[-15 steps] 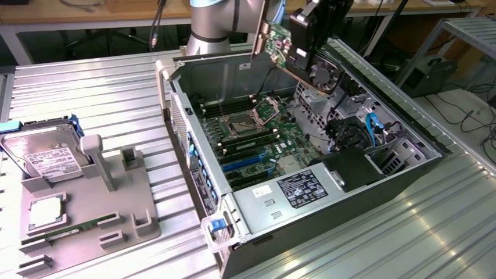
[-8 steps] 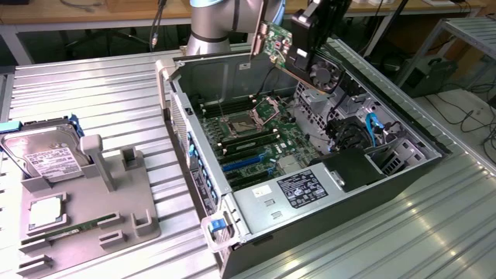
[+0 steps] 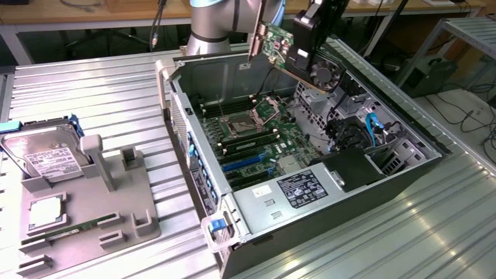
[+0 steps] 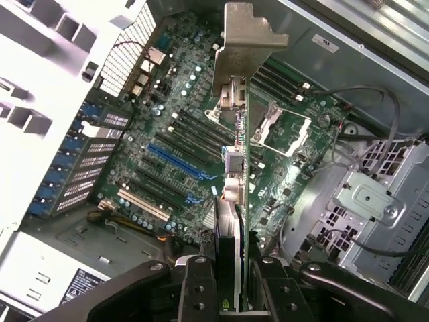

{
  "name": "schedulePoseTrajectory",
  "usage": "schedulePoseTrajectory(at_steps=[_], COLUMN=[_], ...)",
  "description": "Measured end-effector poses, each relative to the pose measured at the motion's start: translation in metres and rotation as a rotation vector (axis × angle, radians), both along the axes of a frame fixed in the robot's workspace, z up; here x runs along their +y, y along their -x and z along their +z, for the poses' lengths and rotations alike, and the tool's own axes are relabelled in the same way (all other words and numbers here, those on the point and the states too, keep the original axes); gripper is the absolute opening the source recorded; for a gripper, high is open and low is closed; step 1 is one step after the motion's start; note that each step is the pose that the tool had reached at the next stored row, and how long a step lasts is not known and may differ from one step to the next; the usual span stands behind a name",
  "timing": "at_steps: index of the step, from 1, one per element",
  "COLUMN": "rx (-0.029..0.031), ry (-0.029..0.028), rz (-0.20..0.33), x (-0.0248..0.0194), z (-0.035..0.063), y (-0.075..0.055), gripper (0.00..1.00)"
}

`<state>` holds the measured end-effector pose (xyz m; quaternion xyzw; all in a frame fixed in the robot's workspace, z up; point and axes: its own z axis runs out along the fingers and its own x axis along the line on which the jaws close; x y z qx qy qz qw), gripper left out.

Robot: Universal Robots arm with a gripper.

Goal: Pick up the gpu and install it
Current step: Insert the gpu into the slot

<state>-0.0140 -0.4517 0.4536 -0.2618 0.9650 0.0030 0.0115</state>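
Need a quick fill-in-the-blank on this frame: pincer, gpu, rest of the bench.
1. The pincer is ____ on the gpu.
2. The gpu hangs ____ the open case, not yet seated in a slot.
3. The hard drive stands in the grey holder on the exterior view's ____.

Missing words: shut; above; left.

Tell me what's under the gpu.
The motherboard in the open case: CPU socket, blue slots. The gpu, held above in the gripper, hides a strip of it.
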Motion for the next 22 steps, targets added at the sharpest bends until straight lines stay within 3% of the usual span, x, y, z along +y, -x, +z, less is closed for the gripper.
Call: schedulePoseTrajectory(at_steps=[22], rx=[0.0000], ry=[0.0000], rz=[0.194], x=[0.0000], z=[0.0000], y=[0.0000], gripper=[0.27])
